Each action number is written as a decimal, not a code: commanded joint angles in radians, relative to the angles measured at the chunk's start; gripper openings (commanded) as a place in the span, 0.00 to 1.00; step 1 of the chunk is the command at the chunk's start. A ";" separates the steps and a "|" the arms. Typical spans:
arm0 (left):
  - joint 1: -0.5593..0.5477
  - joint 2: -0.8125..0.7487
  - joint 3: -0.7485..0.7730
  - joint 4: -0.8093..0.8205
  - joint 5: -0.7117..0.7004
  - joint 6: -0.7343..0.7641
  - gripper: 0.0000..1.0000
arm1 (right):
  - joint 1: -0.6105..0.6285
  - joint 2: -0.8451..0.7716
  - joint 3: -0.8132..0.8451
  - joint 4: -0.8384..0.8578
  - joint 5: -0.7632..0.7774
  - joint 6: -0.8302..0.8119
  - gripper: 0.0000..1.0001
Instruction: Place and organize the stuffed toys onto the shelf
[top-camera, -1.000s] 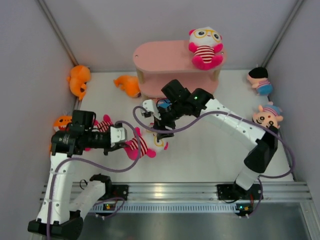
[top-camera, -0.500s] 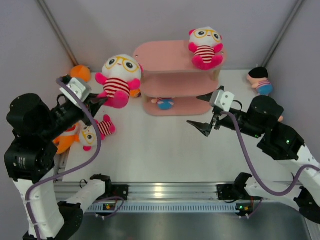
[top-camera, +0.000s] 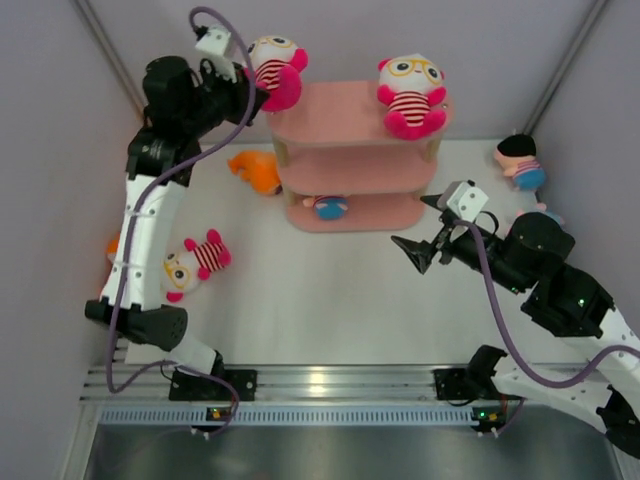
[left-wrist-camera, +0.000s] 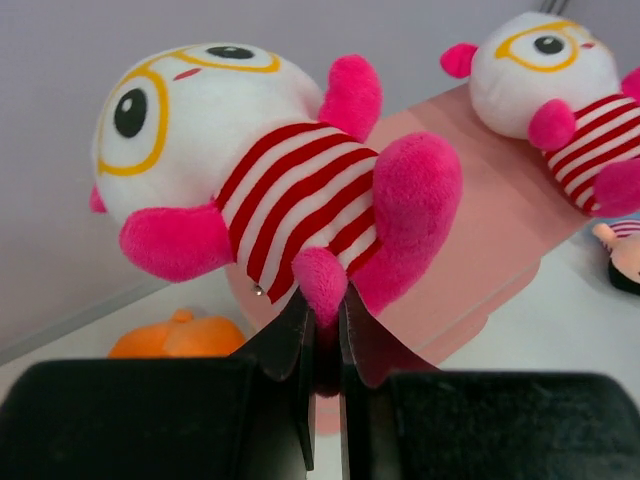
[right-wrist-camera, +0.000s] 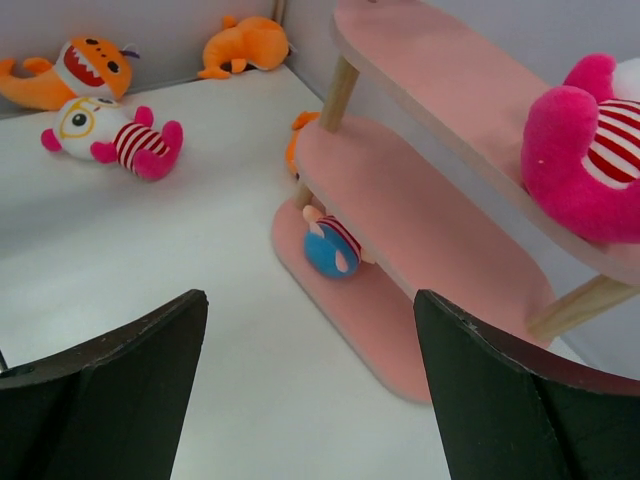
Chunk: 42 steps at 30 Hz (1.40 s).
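My left gripper (top-camera: 252, 82) is shut on the pink foot of a white-faced glasses toy (top-camera: 275, 68), held up at the left end of the pink shelf's top board (top-camera: 330, 110); the wrist view shows the same toy (left-wrist-camera: 270, 180) and grip (left-wrist-camera: 326, 325). A second glasses toy (top-camera: 410, 95) sits on the top board's right end. A blue-bodied doll (top-camera: 328, 207) lies on the bottom board, also in the right wrist view (right-wrist-camera: 332, 245). My right gripper (top-camera: 418, 240) is open and empty, right of the shelf. A third glasses toy (top-camera: 192, 264) lies on the table at left.
An orange shark (top-camera: 256, 170) lies left of the shelf; two more sharks show in the right wrist view (right-wrist-camera: 85, 68) (right-wrist-camera: 245, 47). A blue-bodied doll (top-camera: 520, 160) lies at the far right by the wall. Grey walls close in on both sides.
My left arm has lifted the glasses toy up and back, from left of the shelf to the top board's left end. My right gripper has shifted slightly right, still open.
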 joint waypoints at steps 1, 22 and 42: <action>-0.149 0.055 0.079 0.105 -0.154 0.036 0.00 | -0.008 -0.071 -0.009 0.020 0.063 0.042 0.85; -0.398 0.205 0.089 0.101 -0.232 0.257 0.00 | -0.008 -0.196 -0.036 -0.072 0.093 0.060 0.85; -0.388 -0.236 -0.135 -0.055 -0.669 0.502 0.98 | -0.010 -0.188 -0.059 -0.069 0.054 0.050 0.86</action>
